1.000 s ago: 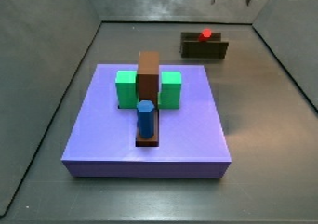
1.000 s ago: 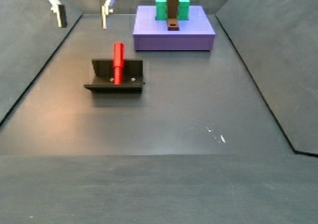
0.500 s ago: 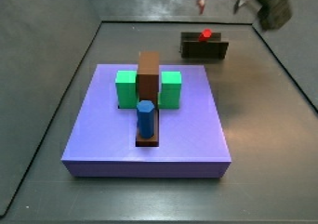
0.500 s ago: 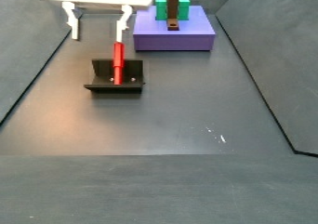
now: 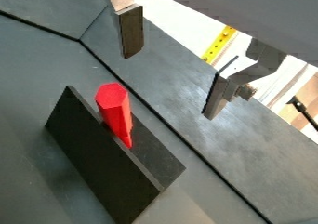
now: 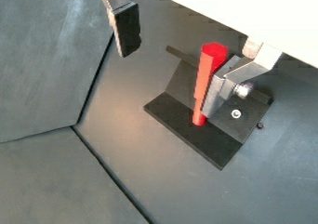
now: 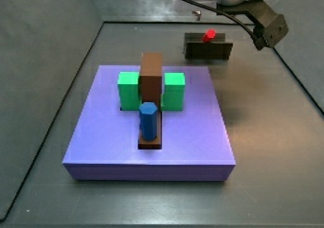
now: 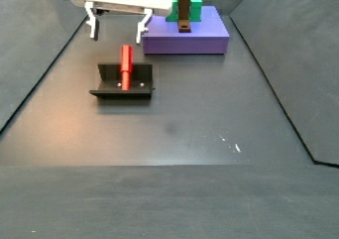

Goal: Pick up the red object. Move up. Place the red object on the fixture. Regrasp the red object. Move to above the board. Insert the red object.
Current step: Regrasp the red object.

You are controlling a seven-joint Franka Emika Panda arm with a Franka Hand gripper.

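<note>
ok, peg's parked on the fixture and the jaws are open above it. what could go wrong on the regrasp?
1. The small red hexagonal peg stands upright, loose, against the back wall of the dark L-shaped fixture. An off-centre descent by the gripper could knock it over.
2. In a wrist view one silver finger appears close beside the peg while the other is far off, so closing may push it sideways.

The gripper [image 8: 118, 24] has a white boxy body with two slim fingers [image 8: 94, 23]. In both wrist views the fingers are flat silver plates with dark pads [image 5: 130, 32], and one carries a screw [image 6: 240, 90].
</note>
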